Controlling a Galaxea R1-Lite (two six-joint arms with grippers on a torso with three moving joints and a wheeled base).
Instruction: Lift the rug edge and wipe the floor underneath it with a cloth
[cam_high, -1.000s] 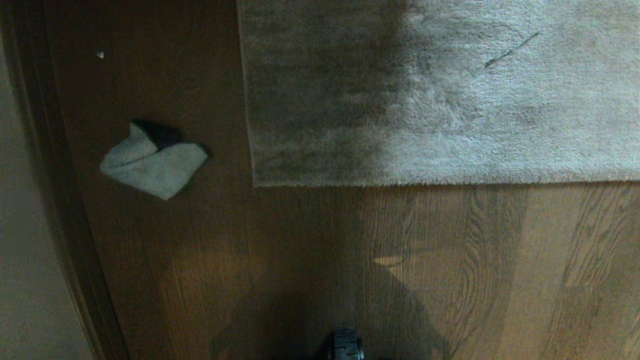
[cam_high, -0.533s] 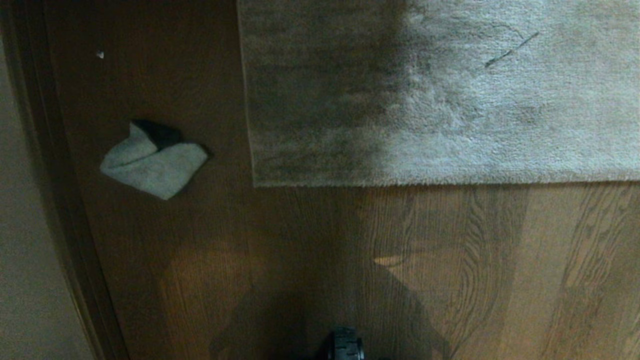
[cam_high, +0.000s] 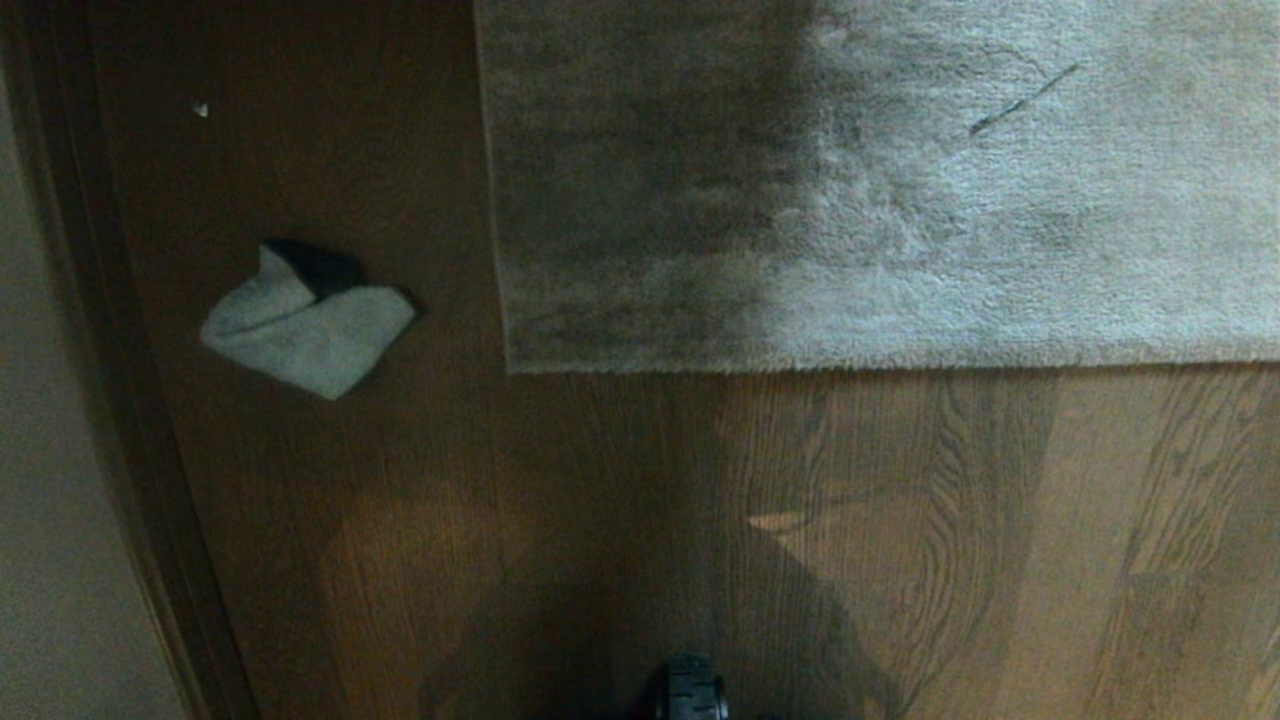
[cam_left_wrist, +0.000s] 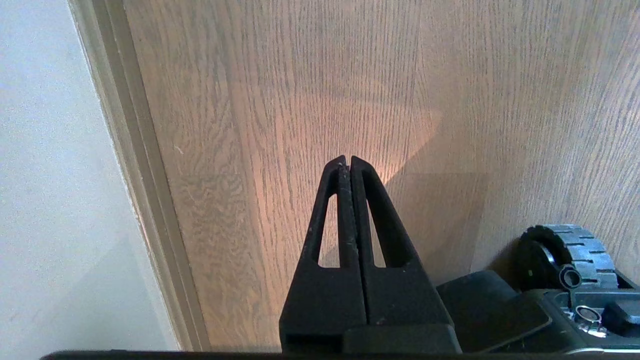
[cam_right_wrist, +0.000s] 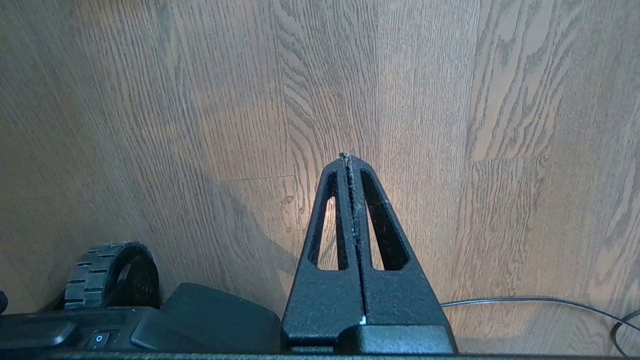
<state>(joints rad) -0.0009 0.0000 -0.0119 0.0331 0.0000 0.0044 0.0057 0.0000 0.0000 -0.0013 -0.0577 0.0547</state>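
A large grey-beige plush rug (cam_high: 880, 180) lies flat across the top of the head view. Its rug edge (cam_high: 880, 366) runs straight along the near side, ending in a square corner (cam_high: 512, 366) at the left. The pale grey-green cloth (cam_high: 305, 325) lies crumpled on the brown wood floor (cam_high: 620, 500), left of that corner. Neither gripper shows in the head view. My left gripper (cam_left_wrist: 347, 161) hangs shut and empty over bare floor (cam_left_wrist: 280, 100). The right gripper (cam_right_wrist: 347, 157) is likewise shut with nothing in it, above floor planks (cam_right_wrist: 400, 90).
A dark baseboard (cam_high: 110, 400) and a pale wall (cam_high: 40, 500) border the floor on the left; the baseboard (cam_left_wrist: 140, 175) also shows beside my left gripper. The robot's base wheels (cam_left_wrist: 565, 255) (cam_right_wrist: 107, 275) sit near both grippers. A thin cable (cam_right_wrist: 540, 301) lies on the floor at the right.
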